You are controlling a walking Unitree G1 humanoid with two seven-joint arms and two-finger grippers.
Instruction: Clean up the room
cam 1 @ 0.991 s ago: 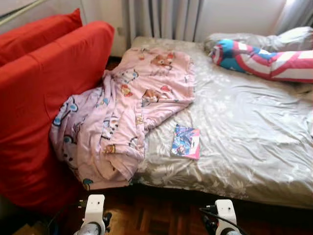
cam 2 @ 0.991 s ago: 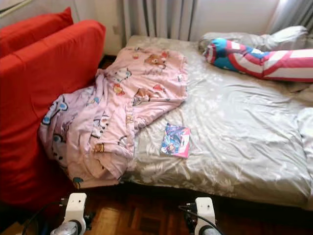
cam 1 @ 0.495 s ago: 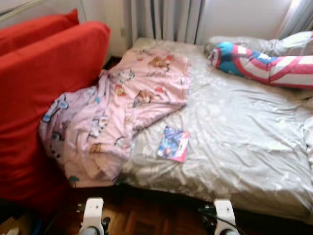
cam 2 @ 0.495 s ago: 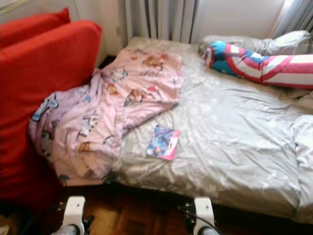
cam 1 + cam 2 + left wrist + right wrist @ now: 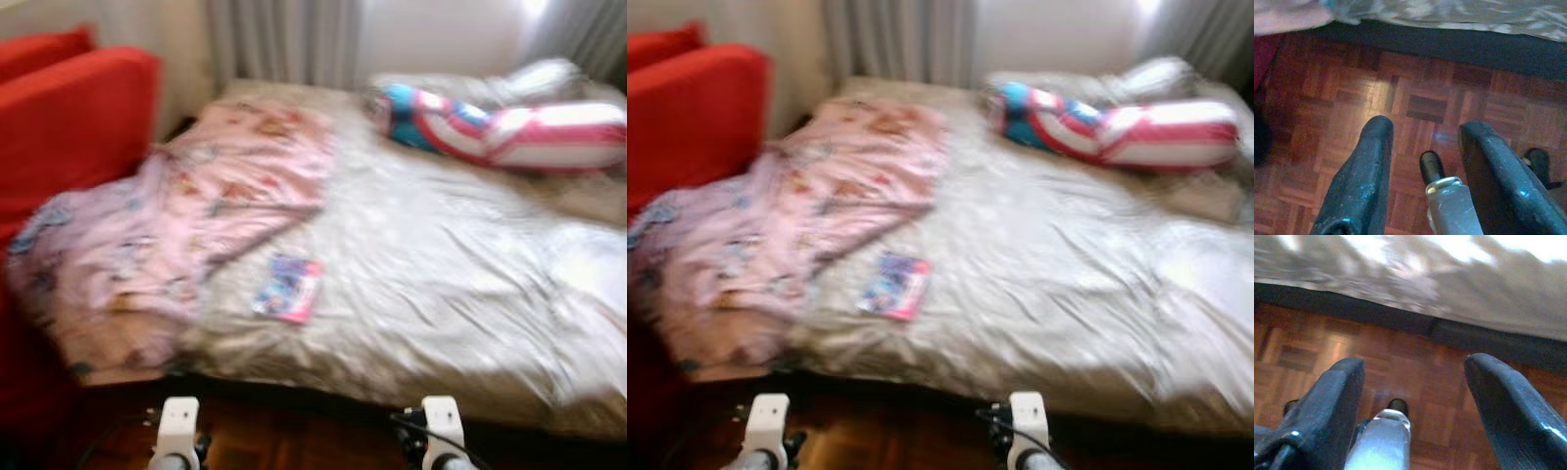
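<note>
A small colourful book (image 5: 287,289) lies on the grey bed (image 5: 460,294) near its front edge. A pink cartoon-print blanket (image 5: 186,215) is crumpled over the bed's left side and spills onto the red sofa (image 5: 69,127). A long red, white and blue striped pillow (image 5: 500,125) lies at the head of the bed. Both arms hang low over the parquet floor (image 5: 1415,93) in front of the bed. My left gripper (image 5: 1425,132) is open and empty. My right gripper (image 5: 1415,372) is open and empty too. The eye views are blurred.
Grey curtains (image 5: 284,39) hang behind the bed. The dark bed base (image 5: 1400,318) runs along the floor just ahead of the grippers. The sofa stands tight against the bed's left side.
The camera has swung to the right, so the sofa, blanket and book have slid left in the picture and the view has blurred. Both grippers have moved sideways, still hanging low.
</note>
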